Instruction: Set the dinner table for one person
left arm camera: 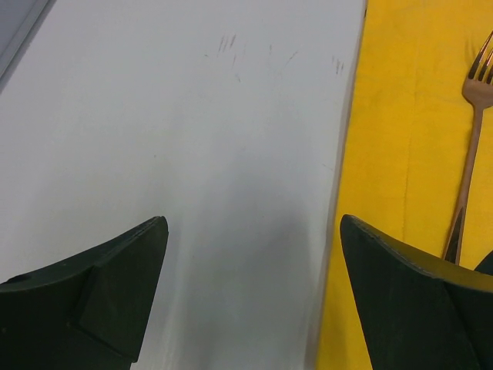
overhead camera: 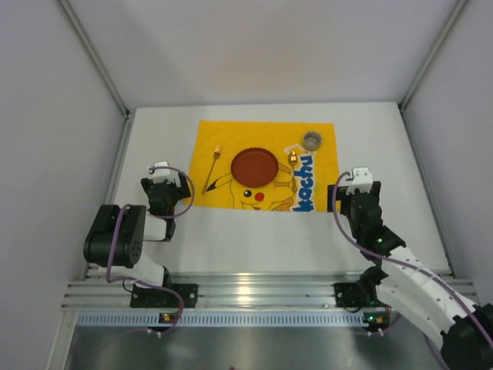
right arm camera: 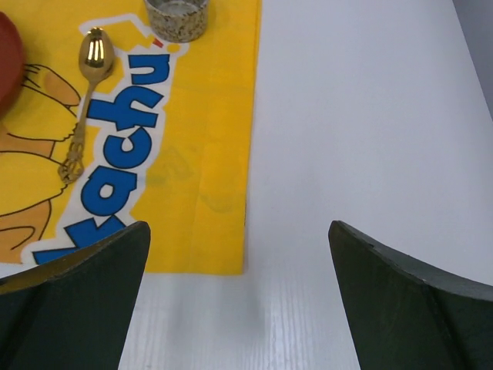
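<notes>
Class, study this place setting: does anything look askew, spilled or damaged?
Nothing spilled or broken. The fork, left of the plate, lies slightly slanted, handle angling outward. Faint dark scuffs mark the table beside the mat.

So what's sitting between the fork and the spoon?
The red plate lies between fork and spoon on the yellow mat, shown in the top view.

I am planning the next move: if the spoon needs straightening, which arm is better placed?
Probably the right arm. The right gripper, open, sits by the right edge of the mat, and the spoon lies right of the plate. The left gripper is by its left edge, near the fork.
</notes>
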You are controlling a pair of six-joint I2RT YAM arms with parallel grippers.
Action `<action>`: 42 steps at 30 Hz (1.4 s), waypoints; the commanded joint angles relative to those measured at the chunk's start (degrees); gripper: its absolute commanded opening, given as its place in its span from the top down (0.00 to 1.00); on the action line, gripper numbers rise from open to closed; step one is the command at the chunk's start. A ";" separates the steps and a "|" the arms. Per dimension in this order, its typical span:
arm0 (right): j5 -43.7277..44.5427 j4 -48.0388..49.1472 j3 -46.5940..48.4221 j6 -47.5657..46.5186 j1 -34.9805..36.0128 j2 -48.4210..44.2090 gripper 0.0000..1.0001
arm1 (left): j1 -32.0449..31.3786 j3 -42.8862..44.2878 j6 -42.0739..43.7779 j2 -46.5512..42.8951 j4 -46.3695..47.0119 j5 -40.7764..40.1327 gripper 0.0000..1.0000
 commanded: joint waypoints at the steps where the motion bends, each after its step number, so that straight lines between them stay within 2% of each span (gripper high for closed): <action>1: 0.78 17.53 -2.60 -3.15 -3.55 6.76 0.00 | 0.15 0.93 0.47 -0.35 4.87 0.72 0.01; 3: -8.69 23.50 -4.36 -0.87 -10.13 10.53 0.00 | 0.15 0.93 0.47 -0.35 4.78 0.72 0.01; 4: -11.07 31.45 -6.19 -0.94 -14.33 14.90 0.00 | 0.15 0.93 0.47 -0.26 4.87 0.72 0.01; 6: -13.82 38.96 -7.35 -1.99 -16.91 19.67 0.00 | 0.15 0.93 0.47 -0.26 4.87 0.72 0.01; 7: -14.78 46.40 -8.14 -2.35 -19.10 24.05 0.00 | 0.15 0.93 0.47 -0.35 4.87 0.72 0.01; 11: -18.47 60.59 -7.71 -4.37 -21.58 33.92 0.00 | 0.15 0.93 0.47 -0.26 4.87 0.72 0.01; 13: -21.37 63.51 -7.18 -6.65 -22.80 39.43 0.00 | 0.15 0.93 0.47 -0.26 4.87 0.63 0.01; 16: -26.22 75.53 -8.76 -7.36 -23.95 46.47 0.00 | 0.15 0.93 0.47 -0.35 4.87 0.63 0.01; 18: -22.27 70.23 -7.10 -5.70 -23.86 45.80 0.00 | 0.15 0.93 0.47 -0.35 4.87 0.63 0.01; 20: -20.51 71.00 -7.09 -5.08 -23.86 46.15 0.00 | 0.15 0.93 0.47 -0.35 4.87 0.72 0.01; 24: -19.89 68.45 -5.77 -4.64 -23.95 46.15 0.00 | 0.15 0.93 0.47 -0.35 4.87 0.72 0.01; 42: -19.89 68.71 -5.77 -4.72 -23.95 46.24 0.00 | 0.15 0.93 0.47 -0.17 4.87 0.72 0.01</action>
